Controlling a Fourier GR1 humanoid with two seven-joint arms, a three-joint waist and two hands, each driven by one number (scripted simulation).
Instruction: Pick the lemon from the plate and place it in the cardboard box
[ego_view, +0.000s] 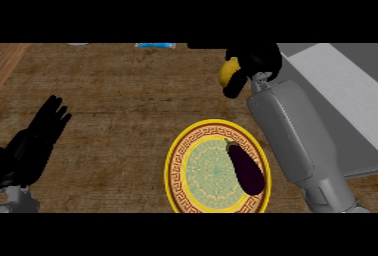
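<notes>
Lemon (229, 71): off the plate (177, 165), held in the curled fingers of the right hand (255, 57), beyond the plate's far edge and showing at the hand's left side. Box (336, 95): grey, just right of that hand, so the carry likely runs rightward over its left edge. An aubergine (246, 167) alone lies on the plate. Left hand (40, 132): open, fingers up, resting at the left edge, well apart from both.

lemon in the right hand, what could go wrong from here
The lemon shows at the edge of the right hand's curl, so it might slip out. It sits left of the box, over the counter; releasing now would likely miss. The right forearm passes just right of the plate's rim beside the eggplant and could nudge them.
</notes>
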